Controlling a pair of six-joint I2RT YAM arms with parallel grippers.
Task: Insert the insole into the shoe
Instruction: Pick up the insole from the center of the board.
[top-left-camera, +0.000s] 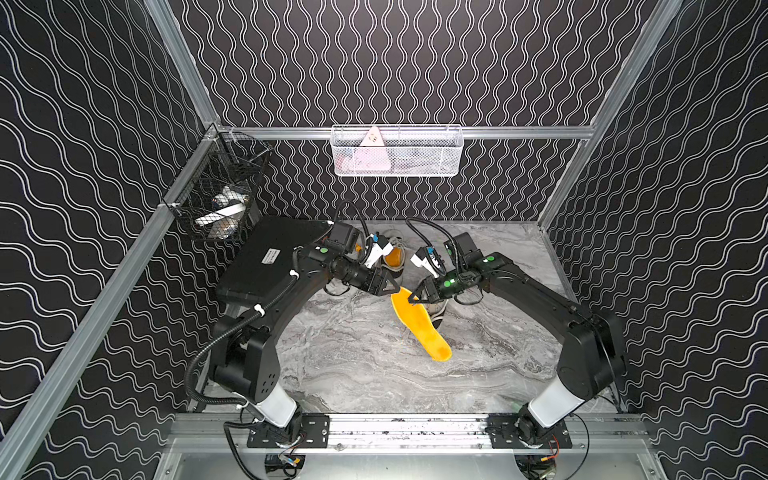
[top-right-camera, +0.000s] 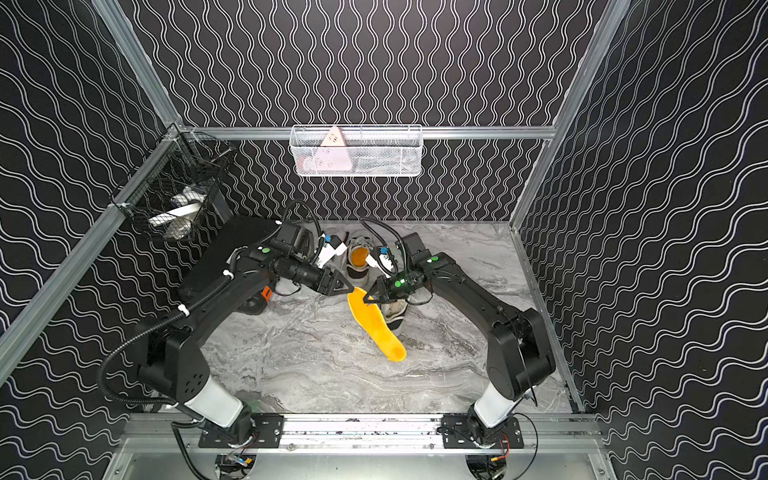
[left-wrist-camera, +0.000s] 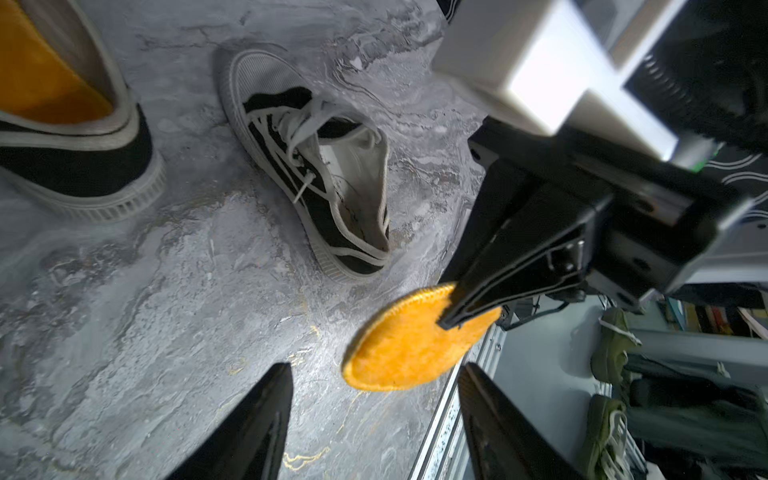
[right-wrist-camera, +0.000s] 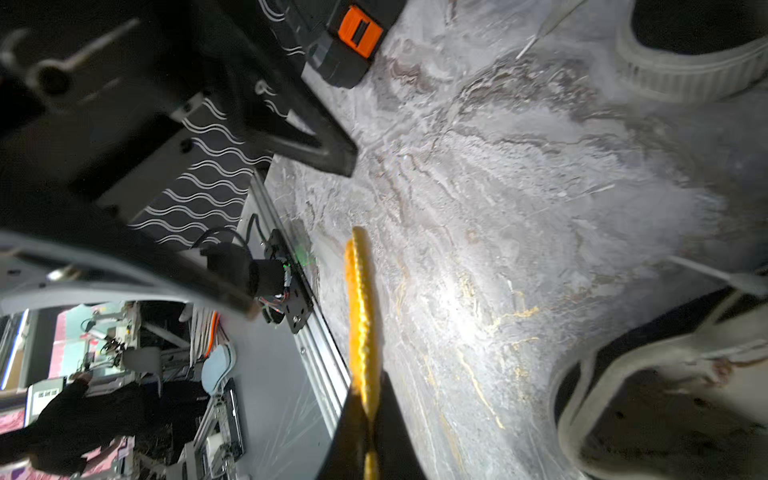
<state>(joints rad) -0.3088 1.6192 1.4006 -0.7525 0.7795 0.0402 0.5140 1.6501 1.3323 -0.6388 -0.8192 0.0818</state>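
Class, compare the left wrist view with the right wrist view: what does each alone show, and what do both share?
Left wrist only: the empty laced shoe seen whole, and the orange lining inside a second shoe. Right wrist only: an orange-and-black block and a person beyond the rig. Both: the right gripper shut on the loose insole, seen flat-on versus edge-on, and the marbled table.
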